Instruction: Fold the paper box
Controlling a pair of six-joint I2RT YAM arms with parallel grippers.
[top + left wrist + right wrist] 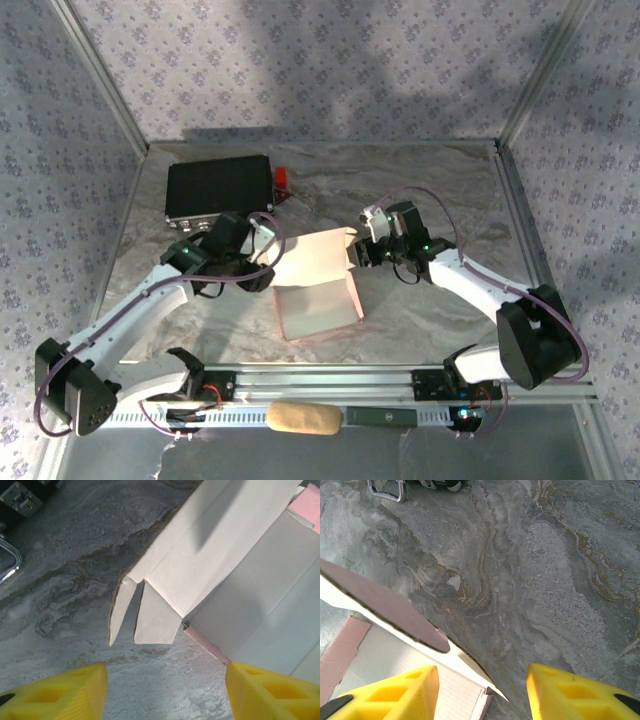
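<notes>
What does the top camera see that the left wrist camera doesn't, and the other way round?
Top camera: the whole left arm and right arm, a red thing beside the black case, and a tan roll at the near edge. Left wrist camera: the left pincer up close, its yellow fingers apart, and two narrow flaps with a slit between them. Both: the paper box on the marbled table.

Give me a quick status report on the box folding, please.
Left gripper open, holding nothing. Right gripper open, holding nothing. Paper box partly folded, flaps loose, between them. Black case far left, apart from it.
</notes>
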